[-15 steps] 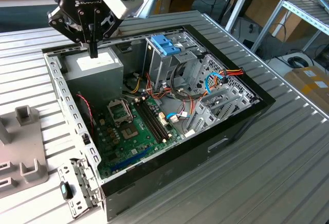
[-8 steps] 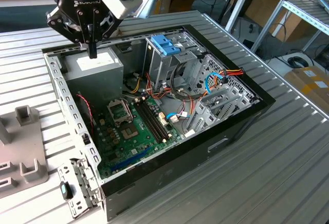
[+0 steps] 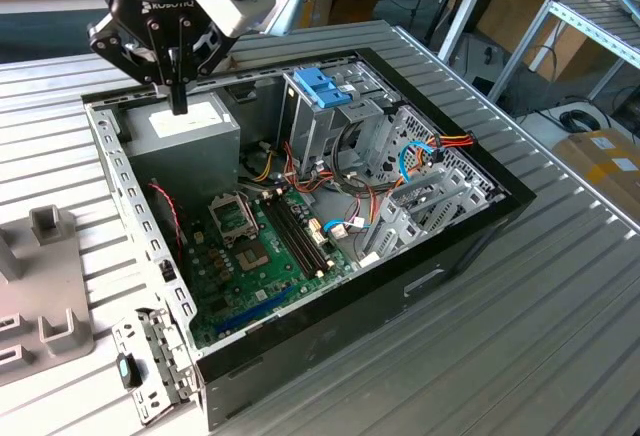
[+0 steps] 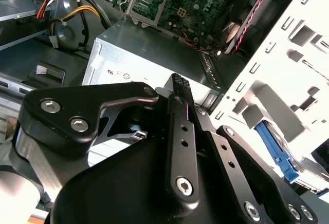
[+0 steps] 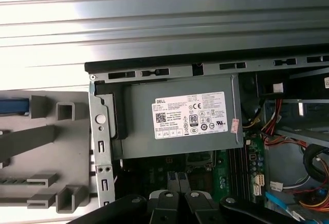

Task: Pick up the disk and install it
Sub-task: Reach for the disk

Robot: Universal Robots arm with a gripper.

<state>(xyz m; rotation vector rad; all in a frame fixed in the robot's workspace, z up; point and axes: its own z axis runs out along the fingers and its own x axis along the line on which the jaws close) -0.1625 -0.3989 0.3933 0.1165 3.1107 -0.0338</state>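
Jaws are pressed together and pinch nothing on the black two-finger gripper (image 3: 178, 104), which hangs at the exterior view's upper left, fingertips down.

The ribbed grey metal table (image 3: 520, 356) carries the open black computer case (image 3: 420, 281) at the centre of that view. The gripper is directly above, and apart from, the grey metal box with a white label (image 3: 185, 136) in the case's upper-left corner. The flat grey plastic fixture with upright posts (image 3: 35, 291) lies at the exterior view's lower left, just outside the case's perforated silver side wall (image 3: 135, 206).

The flat rectangular disk with a blue plastic frame (image 5: 13, 106) is not in the case. In the first wrist view, a blue strip at the fixture's outer edge appears to be its frame. The rest is cut off, so confirm its identity.

Judged step: reaching for the disk, pick-up not begun. To do it well:
1. Spread the jaws before you descend.
2. Cross the side wall high; do not skim it.
3. Centre on the disk and close on its rigid blue frame edges, not the labelled face.
4. Keep the disk level.
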